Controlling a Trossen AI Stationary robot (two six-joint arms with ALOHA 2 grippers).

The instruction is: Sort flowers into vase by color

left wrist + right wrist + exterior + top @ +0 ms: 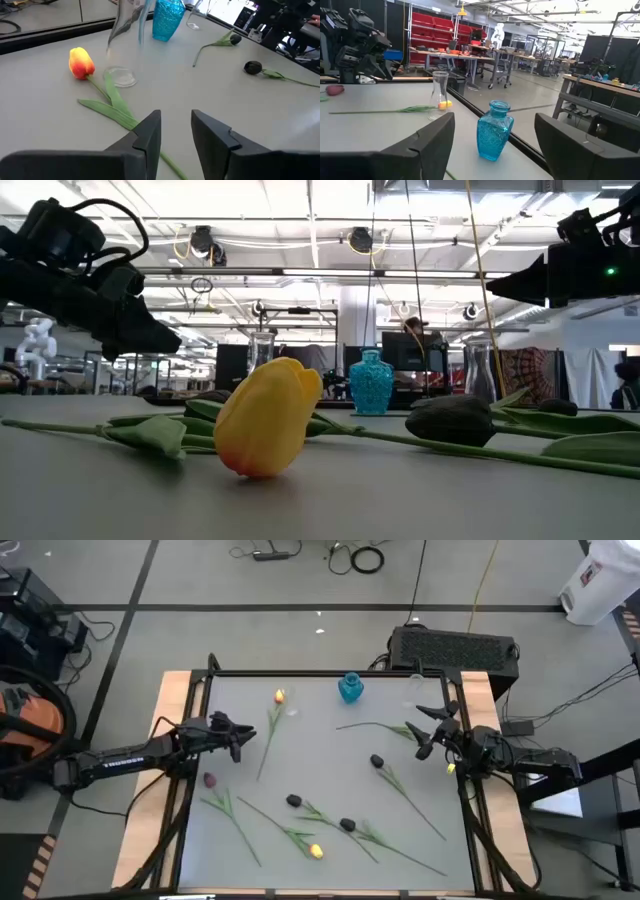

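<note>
L gripper [238,739] hovering w/ fingers a bit apart over yellow tulip [279,696] stem, nothing held, R gripper [425,730] spread wide, empty, facing blue vase [350,688], black tulips [376,761] loose on table [320,780]

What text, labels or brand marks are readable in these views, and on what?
Left arm: pale lettering along its link in the high view, too small to read.
White container on the floor at the far right: dark label patch, unreadable.
Blue vase, clear vase, flowers and table: no text visible.
Red bins in the room behind: no legible labels.
Nothing can be quoted.
</note>
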